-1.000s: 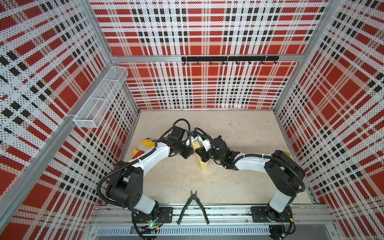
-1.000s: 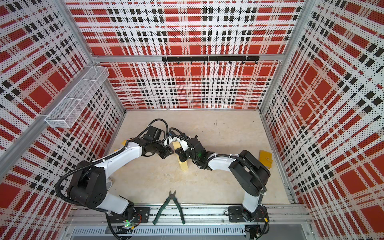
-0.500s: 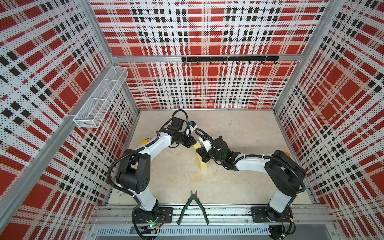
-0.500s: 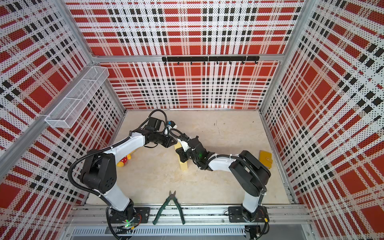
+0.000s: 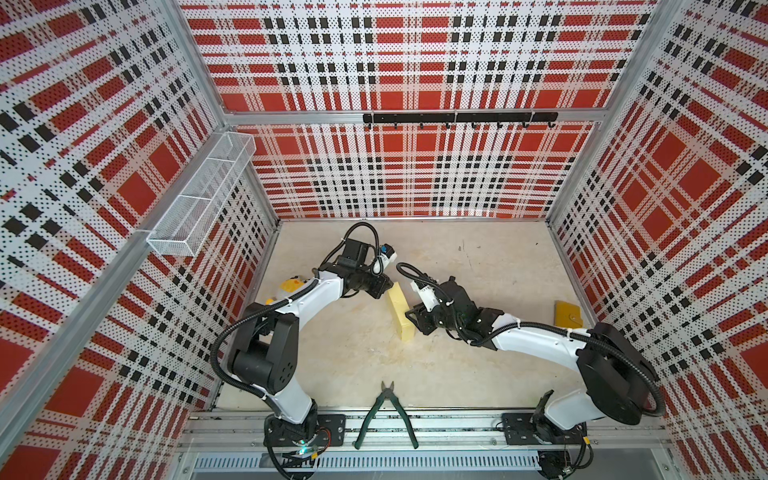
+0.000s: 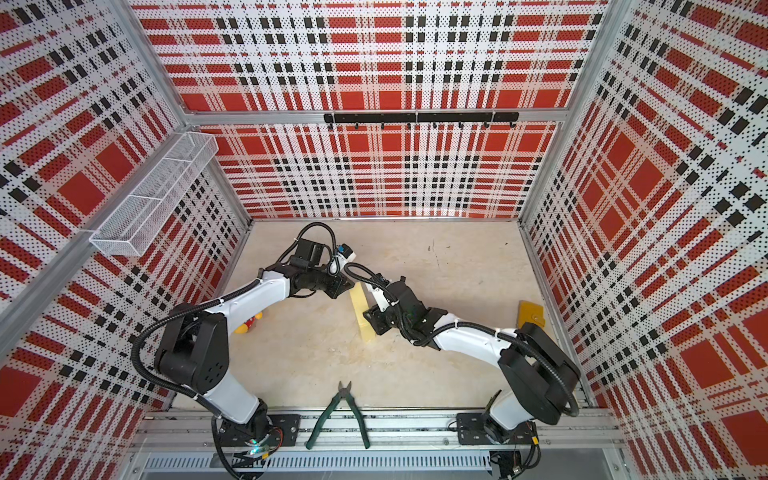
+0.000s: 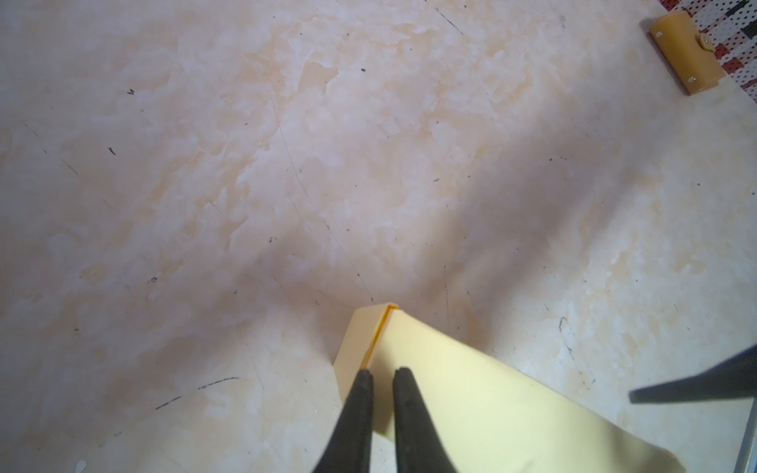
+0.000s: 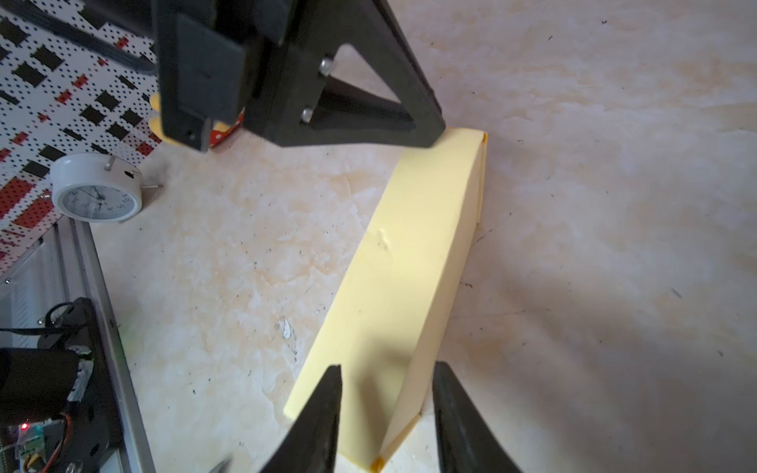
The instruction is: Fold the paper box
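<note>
**Desk:** What's closest to you?

**Op:** Green-handled pliers (image 5: 384,409) at the front edge of the table (image 5: 353,365), handles over the rail. My right wrist view also catches a white alarm clock (image 8: 97,192) against the patterned wall, near that rail.

**Desk:** And the box?

**Op:** The paper box (image 5: 400,309) sits mid-table between my two arms. It's pale yellow, long and narrow, and runs from near-right to far-left in both top views. The right gripper (image 8: 388,368) is at its near end. The fingers are spread well apart, and the box's upper edge (image 8: 409,266) lies between them. I see nothing clamped there.

**Desk:** Left side?

**Op:** The left gripper (image 7: 383,372) is at the box's far end (image 7: 471,389), near the corner seam. The fingers are narrow, with just a slit between them. I can't tell whether they're pinching the card or only resting on it. From the right wrist I see its tip (image 8: 430,131) meeting that far corner.

**Desk:** Anything further out?

**Op:** A yellow plush toy (image 6: 249,326) lies beside my left arm. A small orange-yellow piece (image 5: 567,313) lies flat by the right wall, well apart from the box. A wire basket (image 5: 203,195) hangs on the left wall and a black hook rail (image 5: 457,118) runs across the back wall.
</note>
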You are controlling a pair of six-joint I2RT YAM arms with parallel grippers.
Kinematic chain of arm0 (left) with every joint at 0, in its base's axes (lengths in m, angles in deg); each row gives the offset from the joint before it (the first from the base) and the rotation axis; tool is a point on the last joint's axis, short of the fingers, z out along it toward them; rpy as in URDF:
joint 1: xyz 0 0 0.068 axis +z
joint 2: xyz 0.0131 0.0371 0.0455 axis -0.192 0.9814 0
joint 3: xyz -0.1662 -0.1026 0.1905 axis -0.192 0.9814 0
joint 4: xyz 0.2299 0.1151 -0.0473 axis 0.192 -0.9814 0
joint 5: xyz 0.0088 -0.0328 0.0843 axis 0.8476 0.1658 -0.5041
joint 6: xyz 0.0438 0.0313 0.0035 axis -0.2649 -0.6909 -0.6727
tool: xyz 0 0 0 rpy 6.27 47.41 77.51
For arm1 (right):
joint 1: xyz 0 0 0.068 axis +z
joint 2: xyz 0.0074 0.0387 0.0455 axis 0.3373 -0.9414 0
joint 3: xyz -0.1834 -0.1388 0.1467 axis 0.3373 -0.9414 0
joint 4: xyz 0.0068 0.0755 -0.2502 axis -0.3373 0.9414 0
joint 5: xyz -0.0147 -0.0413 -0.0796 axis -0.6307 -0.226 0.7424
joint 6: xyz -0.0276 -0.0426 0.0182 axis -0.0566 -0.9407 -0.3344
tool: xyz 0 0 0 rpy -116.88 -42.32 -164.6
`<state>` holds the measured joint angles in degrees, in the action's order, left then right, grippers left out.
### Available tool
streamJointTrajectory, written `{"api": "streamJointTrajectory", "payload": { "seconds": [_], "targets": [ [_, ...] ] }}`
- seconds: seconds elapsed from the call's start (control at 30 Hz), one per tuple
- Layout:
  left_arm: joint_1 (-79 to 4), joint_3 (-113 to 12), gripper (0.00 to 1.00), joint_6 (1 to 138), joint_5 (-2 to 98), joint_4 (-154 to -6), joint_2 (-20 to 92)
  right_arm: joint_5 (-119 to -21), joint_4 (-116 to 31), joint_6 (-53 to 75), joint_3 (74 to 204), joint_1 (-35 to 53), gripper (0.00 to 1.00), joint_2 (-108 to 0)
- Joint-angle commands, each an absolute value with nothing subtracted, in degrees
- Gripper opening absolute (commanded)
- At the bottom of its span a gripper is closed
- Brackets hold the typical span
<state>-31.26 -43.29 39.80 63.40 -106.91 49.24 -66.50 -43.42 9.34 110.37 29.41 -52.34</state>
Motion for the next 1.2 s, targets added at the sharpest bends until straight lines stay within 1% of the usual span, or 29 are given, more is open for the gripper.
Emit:
{"api": "streamJointTrajectory", "payload": {
  "seconds": [0.0,0.13,0.4,0.5,0.67,0.77,0.8,0.9,1.1,1.17],
  "targets": [
    [-31.83,-40.18,0.16,39.59,60.28,-112.89,50.77,-64.35,-40.17,9.84,109.79,30.66,0.41,-53.24],
    [-32.03,-39.57,0.16,39.43,59.95,-112.60,50.29,-62.82,-39.43,10.67,109.81,31.34,0.41,-55.72],
    [-30.90,-35.87,0.16,40.47,59.65,-110.03,47.37,-57.06,-32.73,7.44,110.19,35.57,0.33,-61.37],
    [-30.02,-34.14,0.16,40.76,60.32,-109.09,45.36,-55.13,-30.00,6.50,111.90,37.10,0.32,-63.26],
    [-25.62,-30.23,0.20,43.58,63.85,-104.70,40.18,-52.13,-25.49,4.34,120.09,38.82,0.29,-64.27],
    [-22.58,-28.87,0.28,42.64,62.88,-104.44,37.38,-51.31,-23.82,3.12,125.43,39.94,0.29,-66.64],
    [-21.22,-28.60,0.30,42.38,62.15,-104.51,36.27,-51.05,-23.53,3.09,126.74,40.27,0.29,-67.47],
    [-18.32,-27.51,0.31,39.77,60.84,-105.48,33.83,-50.75,-24.97,3.58,127.87,40.39,0.32,-68.57],
    [-15.71,-26.89,0.33,36.31,60.64,-106.21,31.26,-53.76,-27.82,3.39,128.35,38.66,0.40,-68.38],
    [-15.25,-27.50,0.33,35.16,60.31,-106.62,31.09,-53.30,-27.66,2.52,128.38,38.59,0.43,-68.03]
  ]
}}
